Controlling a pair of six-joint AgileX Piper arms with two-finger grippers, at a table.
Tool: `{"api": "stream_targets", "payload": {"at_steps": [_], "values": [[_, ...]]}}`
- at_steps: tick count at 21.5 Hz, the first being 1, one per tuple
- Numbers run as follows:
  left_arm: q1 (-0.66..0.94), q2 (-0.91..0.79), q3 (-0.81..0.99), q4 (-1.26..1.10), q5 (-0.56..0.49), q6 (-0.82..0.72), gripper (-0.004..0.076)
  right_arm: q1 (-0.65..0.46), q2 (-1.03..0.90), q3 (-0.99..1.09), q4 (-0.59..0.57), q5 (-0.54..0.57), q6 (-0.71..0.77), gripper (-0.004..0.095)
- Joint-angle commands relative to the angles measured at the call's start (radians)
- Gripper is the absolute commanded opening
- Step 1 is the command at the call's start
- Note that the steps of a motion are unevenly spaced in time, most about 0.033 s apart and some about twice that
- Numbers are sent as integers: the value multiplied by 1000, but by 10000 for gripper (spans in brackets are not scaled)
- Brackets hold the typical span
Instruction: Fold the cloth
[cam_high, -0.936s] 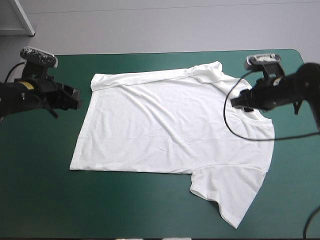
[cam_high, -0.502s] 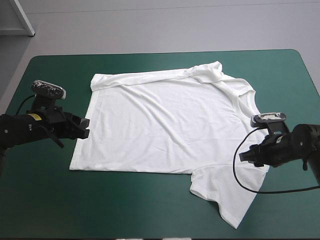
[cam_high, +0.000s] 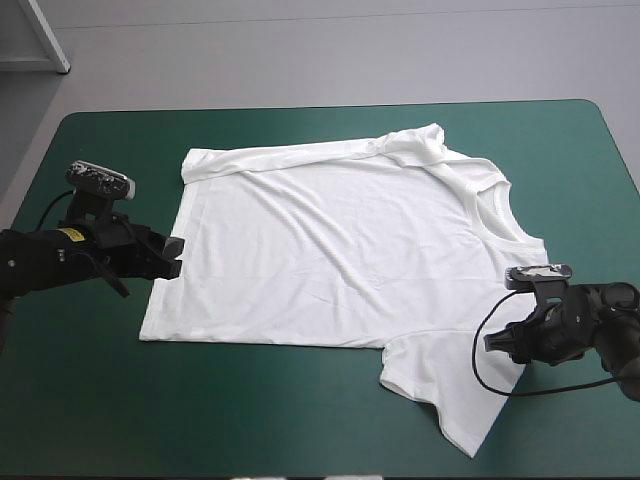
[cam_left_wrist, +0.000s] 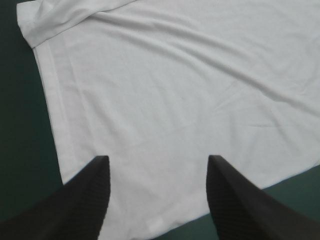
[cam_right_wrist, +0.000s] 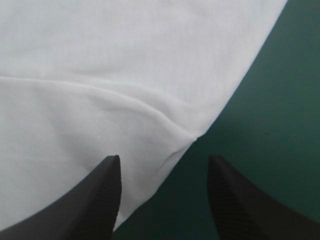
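T-shirt (cam_high: 330, 250) spread flat on teal-green cover (cam_high: 300, 420) | left gripper (cam_high: 172, 256) high above hem, fingers apart, empty | right gripper (cam_high: 496, 340) low over sleeve edge, fingers apart, empty

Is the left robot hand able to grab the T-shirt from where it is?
Not yet. The left gripper is open but well above the edge of the T-shirt, the cloth lies flat there, and nothing is in the way.

Table (cam_high: 90, 400), teal-green cover: one white T-shirt (cam_high: 330, 260) lies spread flat near the centre, hem toward the left edge, collar toward the right. Far sleeve folded over; light wrinkles.
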Motion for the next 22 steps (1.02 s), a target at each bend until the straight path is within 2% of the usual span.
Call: {"api": "stream_targets", "payload": {"at_steps": [1, 6, 8, 9, 10, 13, 16, 18, 22], "values": [[-3, -20, -26, -53, -41, 5, 417, -8, 35, -5, -13, -42, 8, 505], [-4, -20, -26, -53, -29, 5, 417, -8, 148, -5, -13, -65, 4, 480], [-4, -20, -26, -53, -34, 5, 415, -8, 163, -5, -13, -65, -28, 300], [-4, -20, -26, -53, -35, 6, 415, -8, 163, -5, -11, -67, -33, 123], [-4, -20, -26, -53, -35, 6, 415, -8, 163, -5, -11, -76, -33, 12], [-4, -20, -26, -53, -35, 8, 415, -8, 163, -5, -53, -105, -13, -12], [-4, -20, -26, -53, -20, 8, 415, -35, 163, -42, -193, -128, 124, -17], [-4, -20, -26, -53, -2, -9, 415, -114, 163, -116, -157, -135, 88, -17], [-14, -20, -26, -53, -6, -7, 415, -193, 191, -253, -100, -135, 13, -17]]}}
